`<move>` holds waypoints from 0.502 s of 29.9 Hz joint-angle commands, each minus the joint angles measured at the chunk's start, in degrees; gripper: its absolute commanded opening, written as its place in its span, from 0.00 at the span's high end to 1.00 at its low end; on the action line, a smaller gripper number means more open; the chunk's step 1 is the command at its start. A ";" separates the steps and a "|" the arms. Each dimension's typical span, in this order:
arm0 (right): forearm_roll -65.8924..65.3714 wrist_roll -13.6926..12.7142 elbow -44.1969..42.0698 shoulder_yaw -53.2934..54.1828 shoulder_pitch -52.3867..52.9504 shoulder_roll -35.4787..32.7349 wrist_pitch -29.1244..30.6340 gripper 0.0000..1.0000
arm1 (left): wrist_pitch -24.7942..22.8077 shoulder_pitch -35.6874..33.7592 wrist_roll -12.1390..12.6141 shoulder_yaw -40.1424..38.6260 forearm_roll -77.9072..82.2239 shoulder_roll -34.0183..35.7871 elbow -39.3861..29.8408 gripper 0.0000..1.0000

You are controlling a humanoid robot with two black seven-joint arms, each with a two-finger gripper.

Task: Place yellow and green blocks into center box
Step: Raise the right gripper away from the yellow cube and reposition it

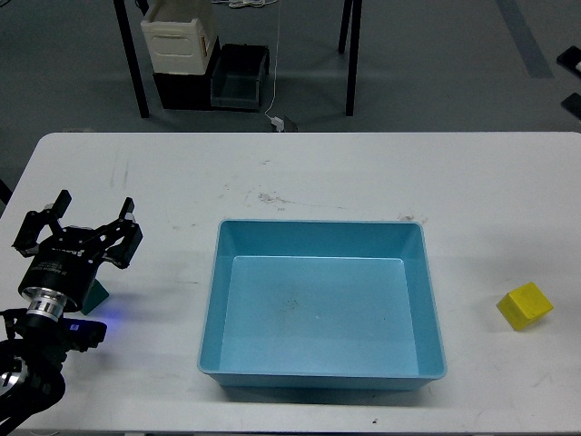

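A light blue tray [322, 309] sits at the near middle of the white tabletop [309, 173], with a yellow block [525, 305] lying well apart to its right. At left, the left gripper [91, 211] hangs with jaws spread wide, a dark green block [96, 297] partly hidden beneath it. Beyond the tabletop, a cream crate [179, 41] and a dark bin [238, 77] rest on the floor.

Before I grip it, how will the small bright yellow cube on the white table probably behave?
The small bright yellow cube looks rigid, with flat faces, so it should slide, not roll, on the white table. It is small, so probably light; a push may turn it.
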 commanded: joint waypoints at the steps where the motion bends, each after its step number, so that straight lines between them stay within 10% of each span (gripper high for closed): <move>1: -7.78 12.24 -0.70 -13.55 9.07 -6.29 1.86 0.00 | 0.00 0.02 0.00 0.09 -0.09 -0.01 0.19 0.00; 3: -8.49 17.41 -0.35 -20.66 13.99 -9.28 3.70 0.00 | 0.00 0.02 0.00 0.00 -0.09 -0.01 0.63 0.00; 15: -20.41 17.41 3.08 -35.81 18.50 -23.00 10.30 0.00 | 0.00 0.11 0.00 0.00 0.00 -1.06 1.95 0.00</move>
